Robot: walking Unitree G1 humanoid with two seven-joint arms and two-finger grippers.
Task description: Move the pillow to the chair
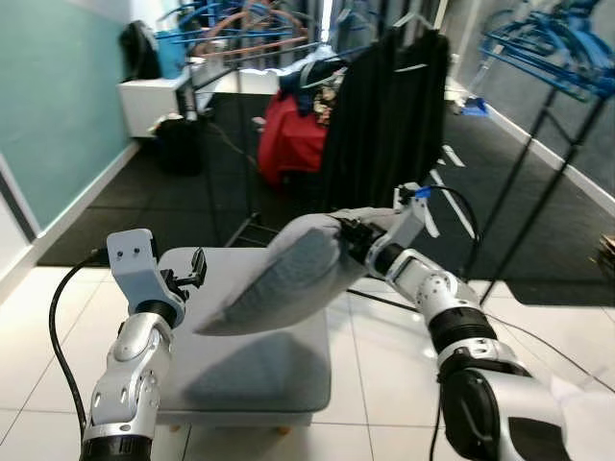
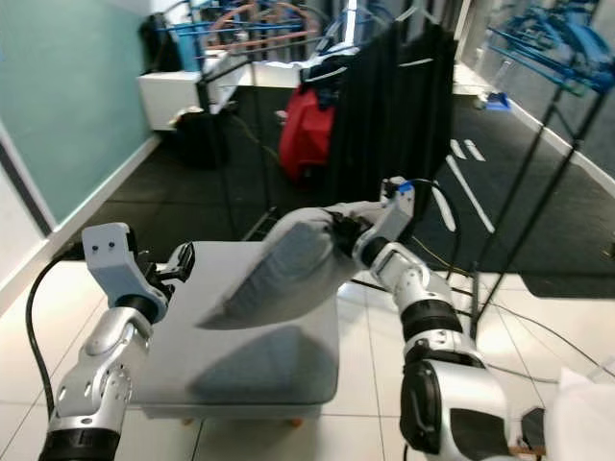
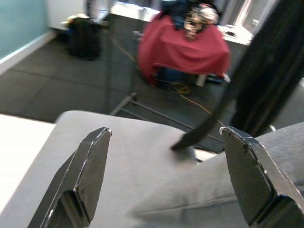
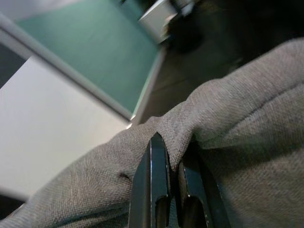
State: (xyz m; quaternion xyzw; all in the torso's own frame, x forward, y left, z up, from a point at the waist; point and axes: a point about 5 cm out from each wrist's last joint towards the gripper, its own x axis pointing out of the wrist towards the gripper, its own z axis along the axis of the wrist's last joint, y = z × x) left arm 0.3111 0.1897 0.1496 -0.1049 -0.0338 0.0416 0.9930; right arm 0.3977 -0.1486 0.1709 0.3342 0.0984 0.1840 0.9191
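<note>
Right end effector [image 1: 344, 237] clenching the grey pillow [image 1: 279, 274] over the chair [image 1: 252, 370], left end effector [image 1: 197, 269] gaping beside it, clothes rack [image 1: 384, 106] standing just beyond

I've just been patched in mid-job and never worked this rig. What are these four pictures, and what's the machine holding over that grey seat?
It is a humanoid robot with two silver arms, each ending in two long black fingers. The two wide pictures come from its head camera, looking down; the other two come from cameras on its wrists. Before it stands a square grey padded chair seat on white floor tiles. The right gripper is shut on the edge of a soft grey fabric pillow, holding it tilted above the seat; its wrist view shows the fingers pinching a fold of the cloth. The left gripper is open, hovering over the seat beside the pillow. Behind stands a rack of black clothes.
</note>
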